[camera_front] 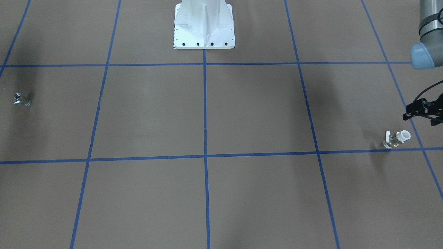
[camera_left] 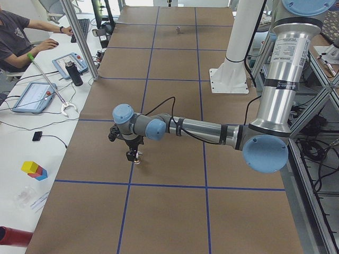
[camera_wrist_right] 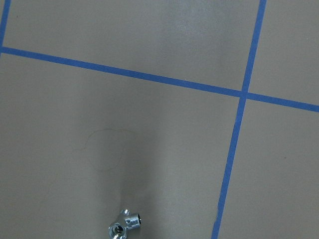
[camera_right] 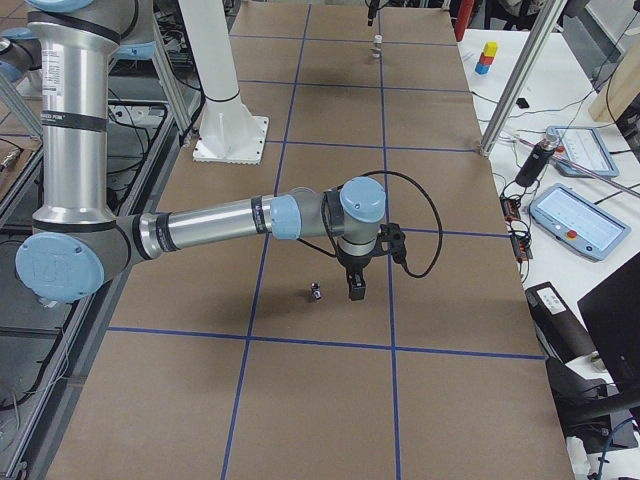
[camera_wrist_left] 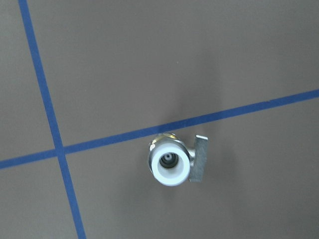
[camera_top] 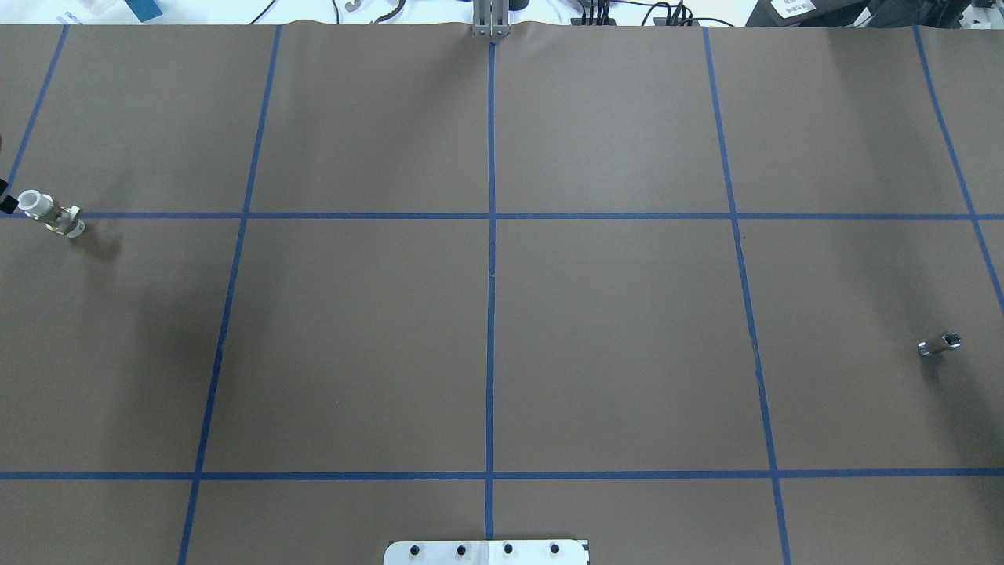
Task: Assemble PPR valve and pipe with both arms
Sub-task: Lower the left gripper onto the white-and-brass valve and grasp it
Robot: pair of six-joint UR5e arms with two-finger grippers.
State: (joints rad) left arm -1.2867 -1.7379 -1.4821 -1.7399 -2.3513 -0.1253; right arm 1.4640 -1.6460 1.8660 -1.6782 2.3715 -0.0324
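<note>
The PPR valve (camera_front: 396,138), white with a brass middle and a flat lever, stands on the brown table near a blue tape line. It also shows in the overhead view (camera_top: 51,213) and the left wrist view (camera_wrist_left: 172,162), socket end up. My left gripper (camera_left: 132,154) hangs just above it and is cut off at the front view's edge (camera_front: 421,111), so I cannot tell its state. The pipe (camera_top: 940,344), a small silver fitting, lies far off on the other side (camera_front: 21,99) and low in the right wrist view (camera_wrist_right: 124,228). My right gripper (camera_right: 356,288) hovers beside it (camera_right: 316,292); I cannot tell its state.
A white post stands at the middle of the table's long edge. Blue tape lines (camera_top: 491,275) divide the brown surface into squares. Operators' desks with tablets (camera_left: 32,96) and a metal frame post (camera_left: 79,39) line the far side.
</note>
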